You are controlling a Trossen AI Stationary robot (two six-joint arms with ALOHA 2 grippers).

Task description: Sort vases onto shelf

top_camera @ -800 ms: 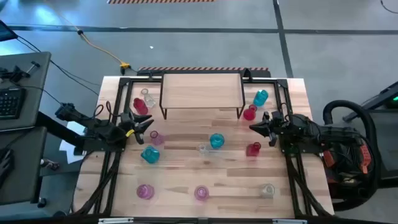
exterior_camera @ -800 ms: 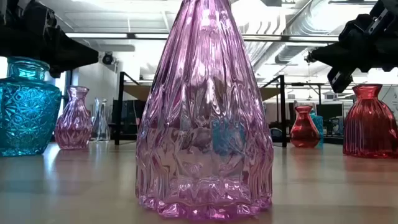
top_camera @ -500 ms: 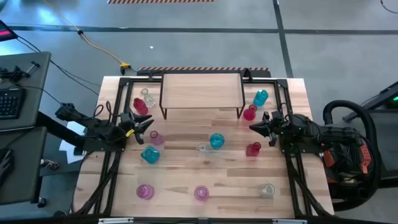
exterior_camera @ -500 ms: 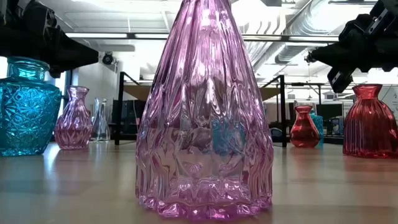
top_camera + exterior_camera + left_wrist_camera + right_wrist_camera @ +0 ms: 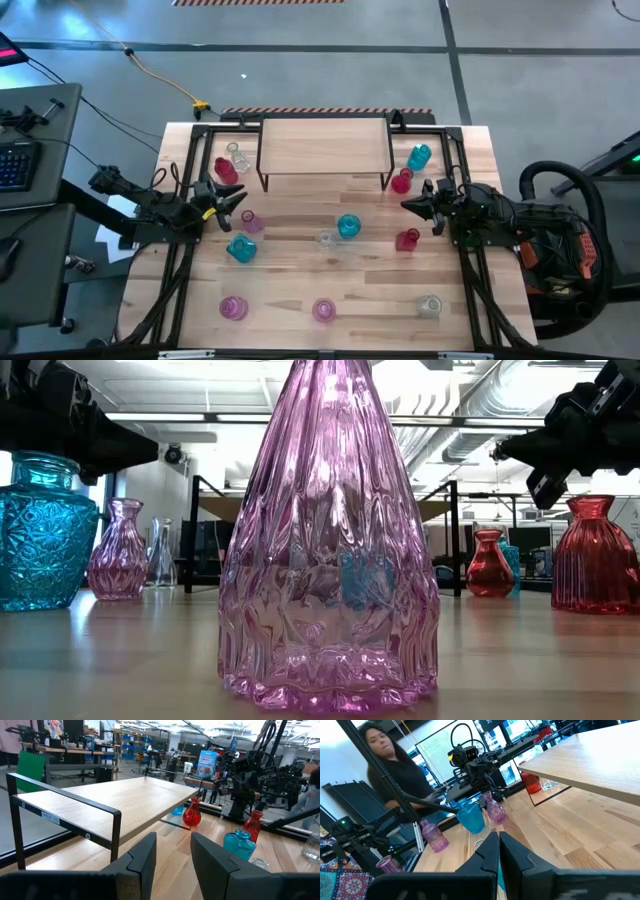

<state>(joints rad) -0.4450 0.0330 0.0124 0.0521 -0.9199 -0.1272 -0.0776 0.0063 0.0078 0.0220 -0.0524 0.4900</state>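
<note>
The shelf (image 5: 325, 148), a light-wood board on black legs, stands at the table's far middle with nothing on it. Several small vases stand upright on the tabletop: red (image 5: 224, 170), clear (image 5: 237, 157), pink (image 5: 250, 221) and teal (image 5: 240, 248) at the left, teal (image 5: 348, 227) and clear (image 5: 326, 239) in the middle, red (image 5: 407, 240), magenta (image 5: 402, 181) and teal (image 5: 419, 156) at the right. A pink vase (image 5: 330, 540) fills the low view. My left gripper (image 5: 243, 197) (image 5: 172, 855) hovers open above the pink vase at the left. My right gripper (image 5: 405, 204) (image 5: 499, 851) hovers shut beside the magenta vase.
Along the near edge stand two pink vases (image 5: 233, 307) (image 5: 324, 310) and a clear one (image 5: 429, 305). Black frame rails (image 5: 185, 260) run down both table sides. A person (image 5: 395, 767) is beyond the table's left side. Bare wood lies between the shelf's legs and the middle vases.
</note>
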